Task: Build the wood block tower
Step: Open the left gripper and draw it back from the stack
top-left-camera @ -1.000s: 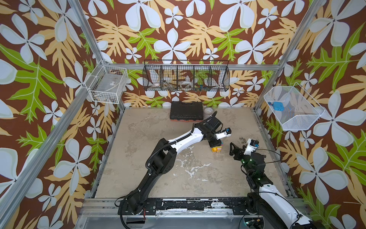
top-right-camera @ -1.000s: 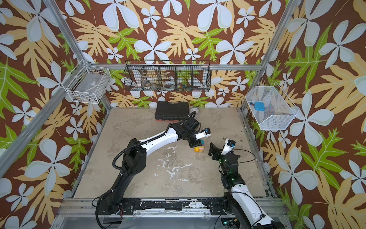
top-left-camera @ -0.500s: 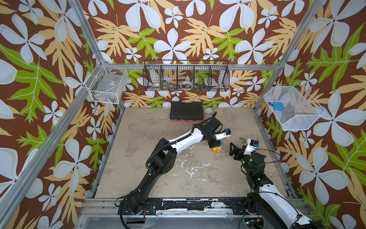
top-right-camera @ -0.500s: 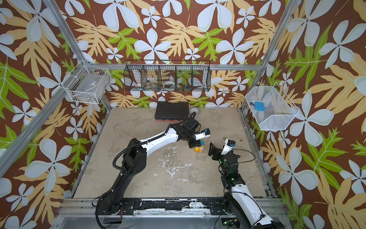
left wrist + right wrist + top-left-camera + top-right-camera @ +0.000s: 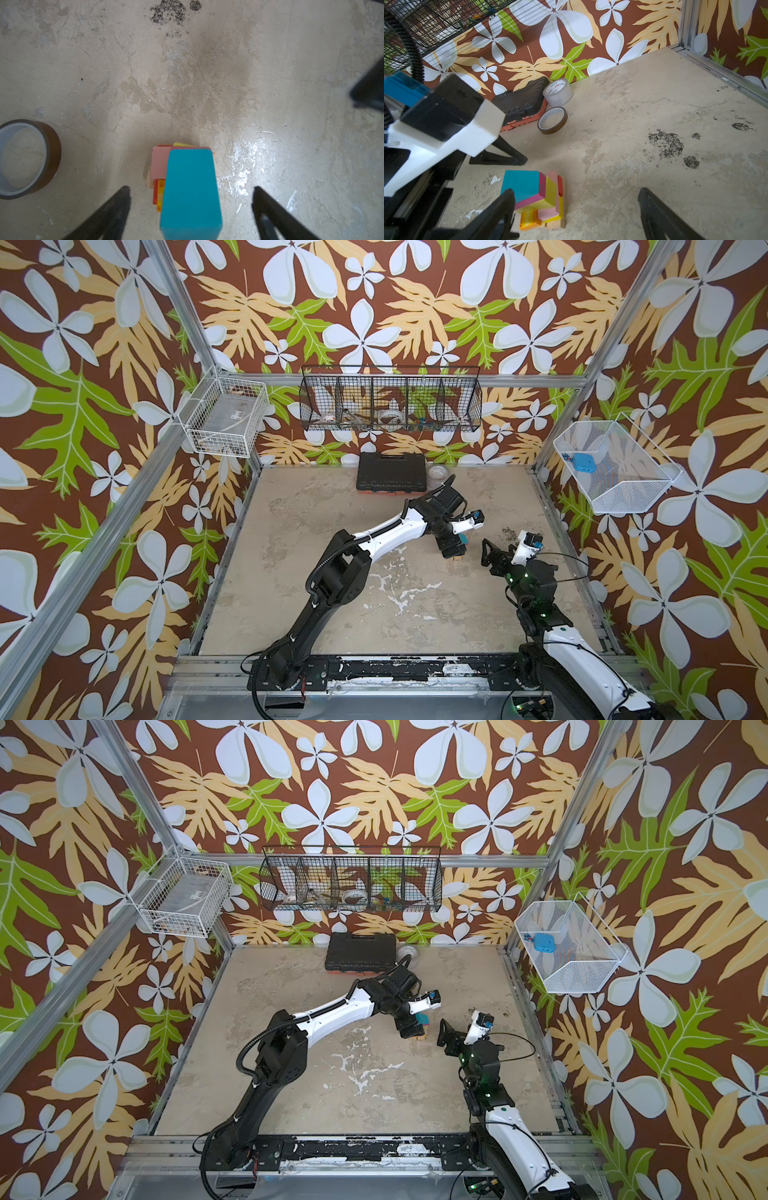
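The wood block tower [image 5: 548,197] stands right of the floor's middle, with a tan plank [image 5: 553,224] at the bottom and orange, yellow, pink, yellow-green and magenta blocks above it. A teal block [image 5: 190,191] lies on top, also seen in both top views [image 5: 462,538] [image 5: 422,1020]. My left gripper [image 5: 190,190] is open directly over the tower, its fingers wide on either side of the teal block and clear of it. My right gripper [image 5: 575,192] is open just right of the tower [image 5: 487,551], holding nothing.
A brown tape roll [image 5: 552,120] and a clear tape roll [image 5: 558,91] lie behind the tower, beside a black case [image 5: 392,470] at the back wall. Wire baskets [image 5: 390,404] hang on the walls. Dark specks [image 5: 666,143] mark the floor at right.
My left gripper has opened and let go of the teal block, which now rests on the tower. The right arm has not moved.
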Action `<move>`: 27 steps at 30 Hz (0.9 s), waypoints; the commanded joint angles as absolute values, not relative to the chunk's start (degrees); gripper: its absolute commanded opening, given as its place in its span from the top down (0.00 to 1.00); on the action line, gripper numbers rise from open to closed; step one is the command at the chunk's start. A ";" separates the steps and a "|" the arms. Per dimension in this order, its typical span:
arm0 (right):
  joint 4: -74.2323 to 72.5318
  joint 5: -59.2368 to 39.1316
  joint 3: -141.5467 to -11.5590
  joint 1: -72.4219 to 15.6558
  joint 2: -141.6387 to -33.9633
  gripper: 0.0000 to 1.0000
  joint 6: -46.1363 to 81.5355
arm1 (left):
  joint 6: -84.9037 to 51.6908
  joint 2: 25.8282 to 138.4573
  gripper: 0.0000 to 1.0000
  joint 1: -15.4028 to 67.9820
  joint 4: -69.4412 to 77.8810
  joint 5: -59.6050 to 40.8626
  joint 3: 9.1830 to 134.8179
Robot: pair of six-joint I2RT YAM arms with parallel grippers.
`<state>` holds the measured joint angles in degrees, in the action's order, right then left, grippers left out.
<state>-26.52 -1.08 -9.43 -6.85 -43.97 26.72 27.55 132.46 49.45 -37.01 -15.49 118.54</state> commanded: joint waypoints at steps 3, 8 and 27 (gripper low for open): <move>-27.62 -0.89 -9.64 -6.93 -43.96 0.08 26.63 | 28.02 131.58 0.00 49.57 -36.14 -14.78 118.44; -27.64 -0.78 -9.67 -6.94 -44.02 0.08 26.63 | 27.59 130.03 0.00 49.57 -36.30 -15.06 118.12; -15.56 15.73 -11.42 -6.86 -38.09 0.00 34.07 | 7.63 53.43 0.00 47.55 19.62 6.35 37.31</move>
